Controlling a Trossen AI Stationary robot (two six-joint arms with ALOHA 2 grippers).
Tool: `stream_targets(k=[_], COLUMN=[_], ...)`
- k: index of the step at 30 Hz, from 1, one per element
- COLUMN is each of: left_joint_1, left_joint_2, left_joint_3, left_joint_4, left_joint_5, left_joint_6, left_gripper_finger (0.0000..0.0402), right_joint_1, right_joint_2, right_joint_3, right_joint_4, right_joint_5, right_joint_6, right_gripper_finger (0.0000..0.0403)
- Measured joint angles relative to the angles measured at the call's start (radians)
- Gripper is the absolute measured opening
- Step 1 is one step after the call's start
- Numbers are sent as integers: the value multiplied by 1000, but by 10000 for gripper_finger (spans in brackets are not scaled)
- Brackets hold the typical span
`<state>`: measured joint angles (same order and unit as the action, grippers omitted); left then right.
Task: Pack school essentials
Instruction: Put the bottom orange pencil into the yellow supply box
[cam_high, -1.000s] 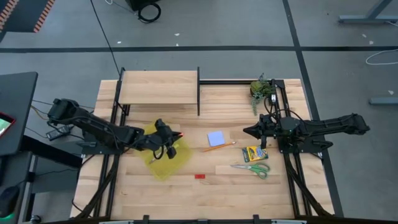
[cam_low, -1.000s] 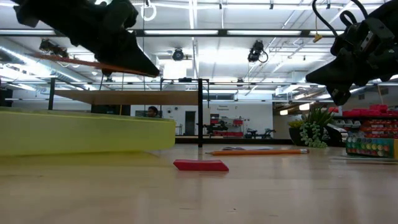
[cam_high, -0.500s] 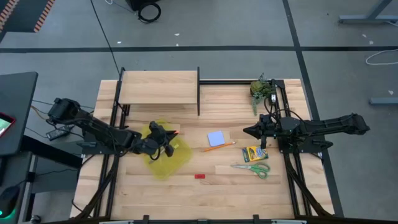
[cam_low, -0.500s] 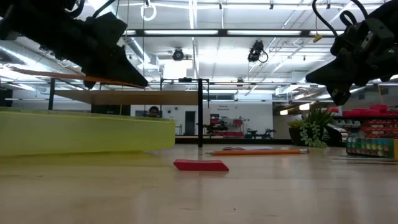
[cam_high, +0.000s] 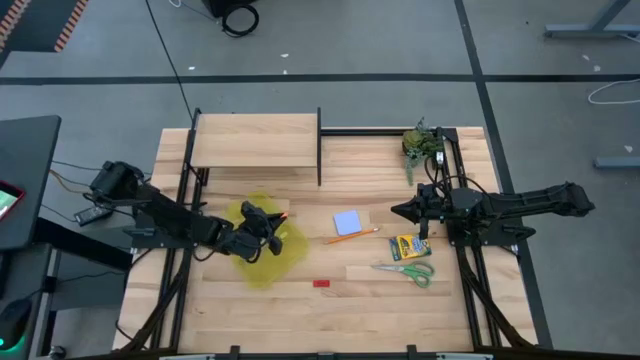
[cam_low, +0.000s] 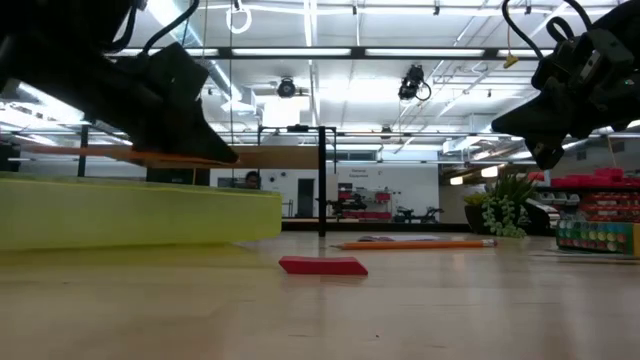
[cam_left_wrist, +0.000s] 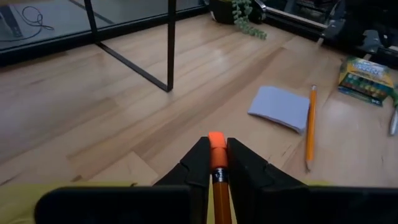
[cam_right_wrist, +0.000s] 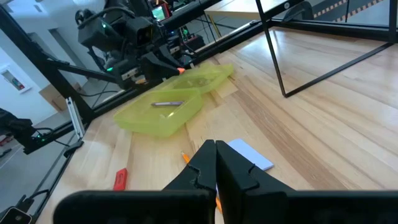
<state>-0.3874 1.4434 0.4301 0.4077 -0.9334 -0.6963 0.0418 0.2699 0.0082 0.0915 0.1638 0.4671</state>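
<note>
Nearest the low camera, a small flat red eraser (cam_low: 322, 265) lies on the pale wooden surface (cam_high: 350, 300), untouched. Just behind it sits the shallow yellow translucent plastic case (cam_high: 262, 250), lid folded open; the right wrist view shows a thin pencil-like stick (cam_right_wrist: 166, 104) already lying in its tray.

The step in hand looks like loading a pencil. The left gripper (cam_high: 262, 222) hangs over the case, its jaws pinched narrow on a thin orange pencil with an orange eraser tip (cam_left_wrist: 216, 163), held roughly level above the tray in the low view. The next move, as I judge it, calls for lowering the pencil until it lies along the tray, inside the rim, before the jaws part; dropped from higher up, it might roll or bounce over the low wall.

Further across, a second thin orange pencil (cam_high: 352, 236) rests beside a pale blue square note pad (cam_high: 347, 222), the two near each other but not clearly touching. Toward the right arm lie a yellow-green crayon box (cam_high: 405, 246) and, just beside it, green-handled scissors (cam_high: 406, 269). All four remain to be packed.

The right gripper (cam_high: 400, 211) waits above the surface near the crayon box, jaws pressed together on nothing. Beyond it, at the far edge, a dark green leafy clump (cam_high: 420, 144) stands apart from the work.
</note>
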Motion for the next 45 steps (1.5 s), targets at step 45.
stream_targets(k=[45], left_joint_1=[-16], left_joint_2=[129], left_joint_3=[0], left_joint_4=[119], left_joint_5=[-60], left_joint_6=[28], left_gripper_finger=[43], right_joint_1=[0], right_joint_2=[0], right_joint_3=[0], right_joint_4=[0], right_joint_5=[0], right_joint_6=[0], right_gripper_finger=[10])
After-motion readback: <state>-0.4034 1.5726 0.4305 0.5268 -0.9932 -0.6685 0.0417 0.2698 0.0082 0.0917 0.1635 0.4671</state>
